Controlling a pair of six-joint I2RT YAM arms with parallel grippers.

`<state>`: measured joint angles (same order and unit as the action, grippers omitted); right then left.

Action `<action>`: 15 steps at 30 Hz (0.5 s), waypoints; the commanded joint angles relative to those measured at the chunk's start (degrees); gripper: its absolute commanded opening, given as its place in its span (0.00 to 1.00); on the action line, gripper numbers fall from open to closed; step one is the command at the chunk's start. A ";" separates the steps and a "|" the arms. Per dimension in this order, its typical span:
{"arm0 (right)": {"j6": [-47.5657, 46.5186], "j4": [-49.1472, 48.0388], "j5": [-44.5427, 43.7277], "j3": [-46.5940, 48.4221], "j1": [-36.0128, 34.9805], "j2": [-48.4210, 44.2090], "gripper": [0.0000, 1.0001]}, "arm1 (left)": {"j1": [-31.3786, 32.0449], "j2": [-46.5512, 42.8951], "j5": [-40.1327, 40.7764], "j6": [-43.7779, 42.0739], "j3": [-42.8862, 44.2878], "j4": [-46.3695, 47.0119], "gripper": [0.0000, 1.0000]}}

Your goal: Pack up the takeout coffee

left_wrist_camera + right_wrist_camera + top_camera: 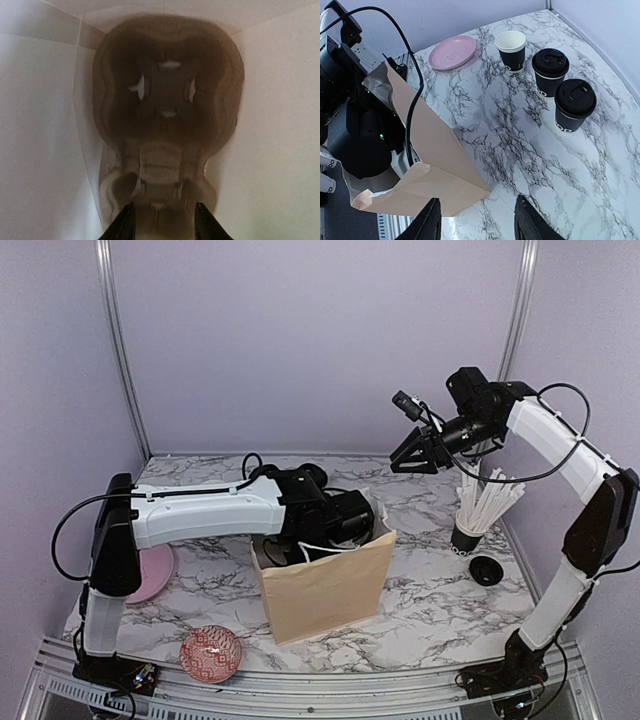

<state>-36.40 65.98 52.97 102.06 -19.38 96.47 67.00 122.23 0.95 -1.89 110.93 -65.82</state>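
Top view: the left arm point(210, 512) is elbow-deep in the brown paper bag point(325, 585), so its gripper is hidden here. The right gripper point(405, 460) hangs high over the back of the table, jaws apart and empty. Can't pick out the coffee from up here.

Left wrist: looking down inside the bag at a pulp cup carrier point(167, 95) on the bottom. The left gripper point(162, 224) has its jaws partway apart with nothing pinched. Can't tell if the tips touch the carrier's near edge, it's too dark and cropped.

Right wrist: 3 takeout coffee cups point(550, 70) stand on the marble well beyond the bag, 2 lidded plus 1 lidless cup point(511, 50). My read: the carrier's seated and no cup is packed yet. Next, the left arm clears the bag mouth and a gripper closes around 1 cup, keeping it upright.
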 commanded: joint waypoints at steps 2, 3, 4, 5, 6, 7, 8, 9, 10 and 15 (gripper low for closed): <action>-0.14 -0.72 -0.90 0.03 -0.31 -1.02 0.48 | -0.29 1.12 -0.69 -0.94 1.26 -0.42 0.44; -0.15 -0.68 -0.95 -0.04 -0.31 -1.02 0.48 | -0.36 1.02 -0.69 -0.92 1.46 -0.44 0.45; -0.21 -0.56 -0.95 0.02 -0.31 -1.02 0.48 | -0.30 0.73 -0.69 -0.88 1.66 -0.41 0.47; -0.23 -0.58 -1.07 0.05 -0.31 -1.09 0.48 | -0.29 0.31 -0.69 -0.83 1.87 -0.45 0.49; -0.17 -0.51 -1.17 0.03 -0.31 -1.15 0.48 | -0.29 -0.27 -0.69 -0.81 2.03 -0.45 0.52; -0.25 -0.49 -1.20 0.05 -0.31 -1.19 0.48 | -0.35 -0.99 -0.69 -0.73 2.27 -0.37 0.55; -0.25 -0.43 -1.18 0.07 -0.31 -1.31 0.48 | -0.31 -1.82 -0.69 -0.74 2.60 -0.36 0.57; -0.31 -0.35 -1.13 0.14 -0.31 -1.40 0.49 | -0.23 -2.77 -0.69 -0.70 2.88 -0.29 0.60; -0.47 -0.20 -1.15 0.15 -0.31 -1.45 0.49 | -0.21 -3.81 -0.69 -0.70 3.15 -0.16 0.62; -1.04 0.27 -0.91 -0.09 -0.31 -1.76 0.49 | -0.03 -8.96 -0.17 -1.10 4.55 1.88 0.73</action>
<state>-36.64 66.02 52.14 102.06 -19.38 96.47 67.00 119.96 0.91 -2.57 112.51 -65.60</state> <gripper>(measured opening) 0.491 0.696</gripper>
